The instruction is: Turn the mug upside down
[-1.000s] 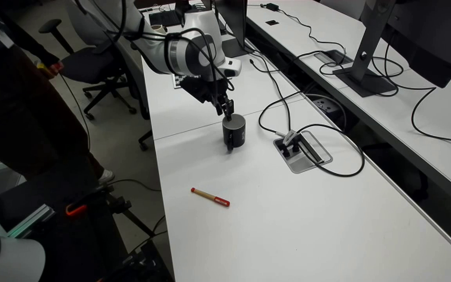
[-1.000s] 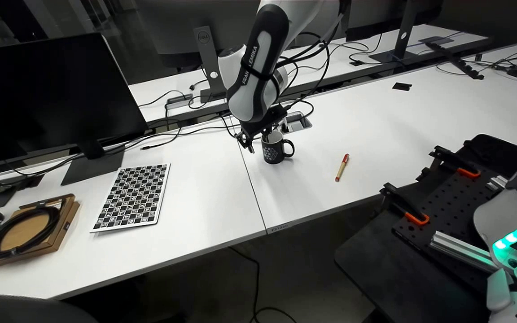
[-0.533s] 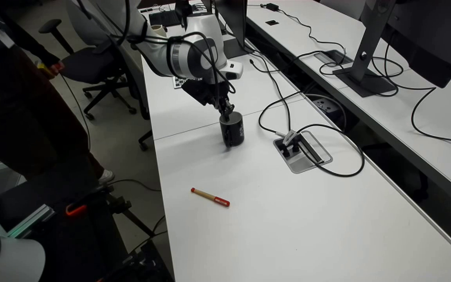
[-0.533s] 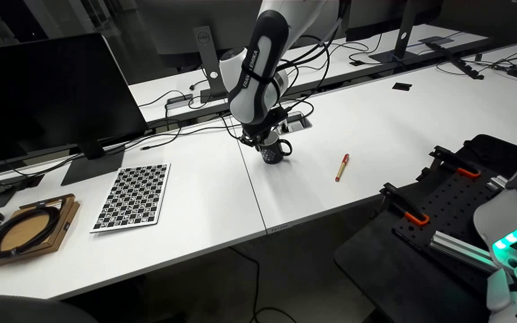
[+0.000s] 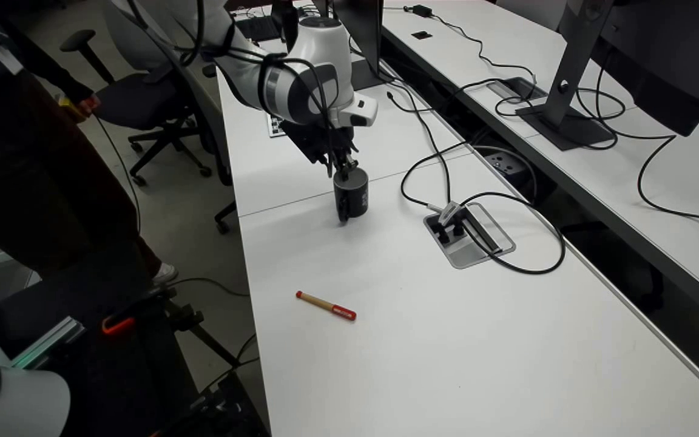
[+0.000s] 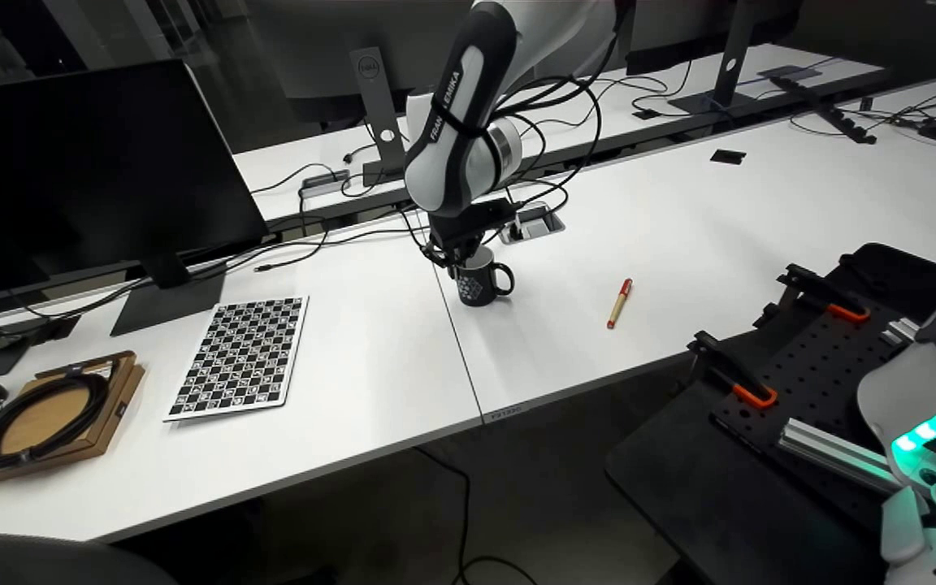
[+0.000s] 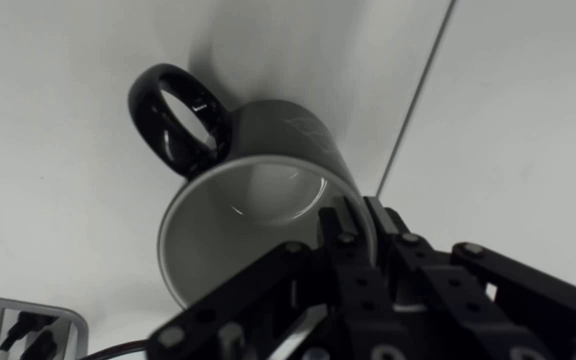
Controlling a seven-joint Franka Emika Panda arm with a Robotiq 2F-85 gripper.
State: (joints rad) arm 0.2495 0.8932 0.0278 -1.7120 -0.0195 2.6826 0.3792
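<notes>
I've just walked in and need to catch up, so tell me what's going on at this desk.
A robot arm is handling a black mug at a white desk. Its fingers pinch the mug's wall, one inside and one outside. The mug's opening faces up, so it is not yet turned upside down, which is the goal. Its base touches the desk. A red-and-tan pen lies on the desk, apart from the mug.

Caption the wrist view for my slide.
The tool grips the black mug with one finger inside it, one outside.
</notes>
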